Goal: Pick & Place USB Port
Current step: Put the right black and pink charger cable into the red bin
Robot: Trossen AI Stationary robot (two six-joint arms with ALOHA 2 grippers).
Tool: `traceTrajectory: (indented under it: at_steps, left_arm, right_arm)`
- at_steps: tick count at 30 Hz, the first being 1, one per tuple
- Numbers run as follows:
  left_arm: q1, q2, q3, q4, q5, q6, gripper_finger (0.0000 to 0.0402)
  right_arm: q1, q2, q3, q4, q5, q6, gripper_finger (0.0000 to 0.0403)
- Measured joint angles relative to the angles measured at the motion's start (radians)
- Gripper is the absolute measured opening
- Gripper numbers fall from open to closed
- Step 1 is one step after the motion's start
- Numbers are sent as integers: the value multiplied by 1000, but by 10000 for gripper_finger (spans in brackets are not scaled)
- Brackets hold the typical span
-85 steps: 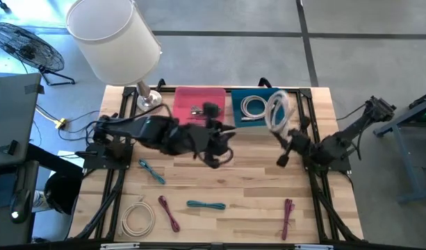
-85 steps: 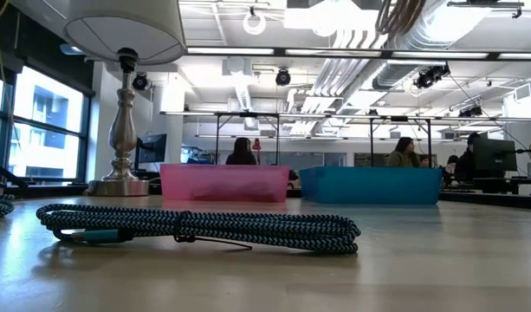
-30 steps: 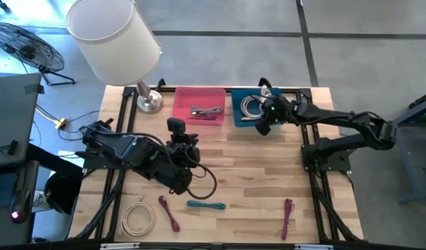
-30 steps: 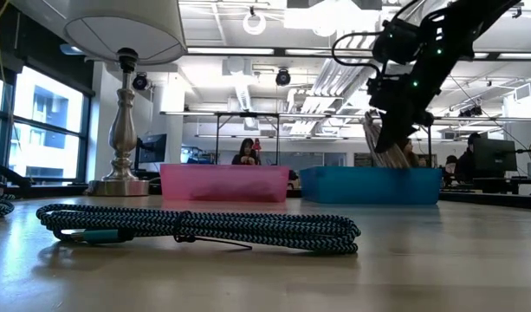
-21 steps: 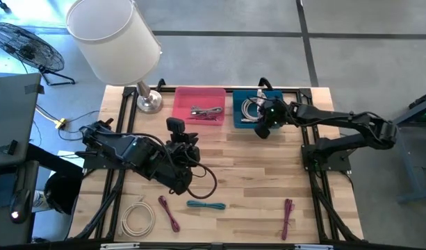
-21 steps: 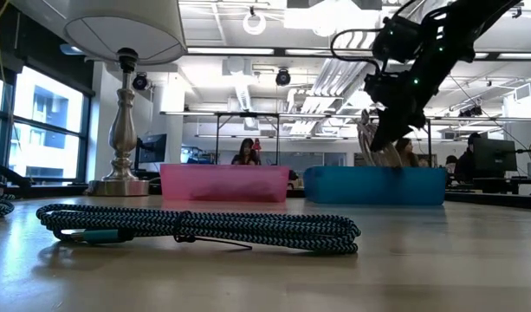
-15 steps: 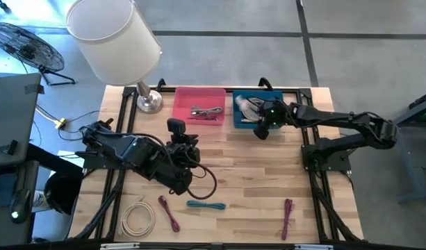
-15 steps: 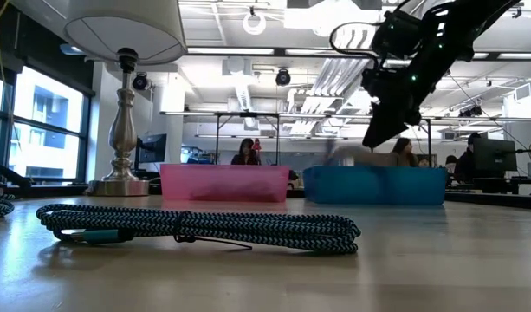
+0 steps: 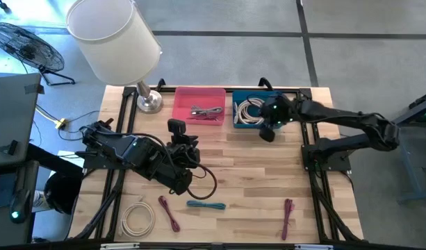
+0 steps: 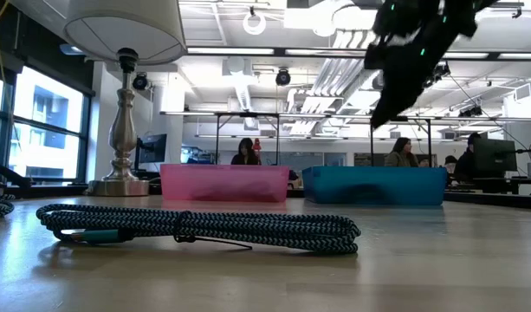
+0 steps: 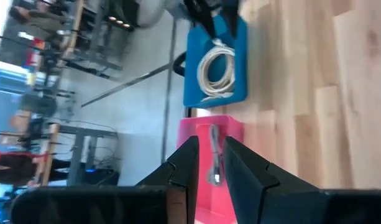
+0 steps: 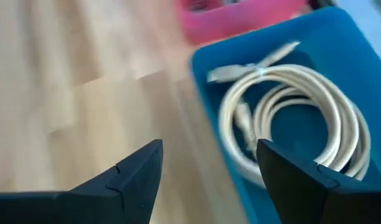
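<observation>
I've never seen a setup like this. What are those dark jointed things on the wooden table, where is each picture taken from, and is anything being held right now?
Those are two robot arms, each ending in two fingers. One picture looks straight down on the wooden table, one looks level across it, and two come from cameras on the arms' wrists.

At the far edge stand a lamp, a pink bin and a blue bin. A white coiled cable lies in the blue bin. Loose on the table lie another white cable, two teal cables and two dark red cables and.

The right gripper is at the blue bin's near edge, fingers open and empty. The left gripper is near the table's middle, fingers nearly together; nothing shows between them.
</observation>
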Motion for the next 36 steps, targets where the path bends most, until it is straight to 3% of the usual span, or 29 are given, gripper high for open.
traceTrajectory:
  at_steps: [7,10,14,20,27,36]
  left_arm:
    - [8,16,0,0,126,10,69]
    - [12,36,-1,-1,168,33,69]
    - [22,68,-1,0,185,34,69]
    - [54,123,0,9,187,23,69]
    - [89,188,0,11,197,-54,69]
    - [92,246,-1,63,235,-89,69]
  right_arm:
    - [76,-84,238,-483,-174,-197,252]
    - [167,-121,272,-578,-253,-226,252]
    - [338,-162,271,-637,-275,-204,252]
    - [651,-155,270,-648,-177,-96,251]
    - [1000,-50,270,-604,-91,-46,251]
    - [1314,154,270,-602,88,1,251]
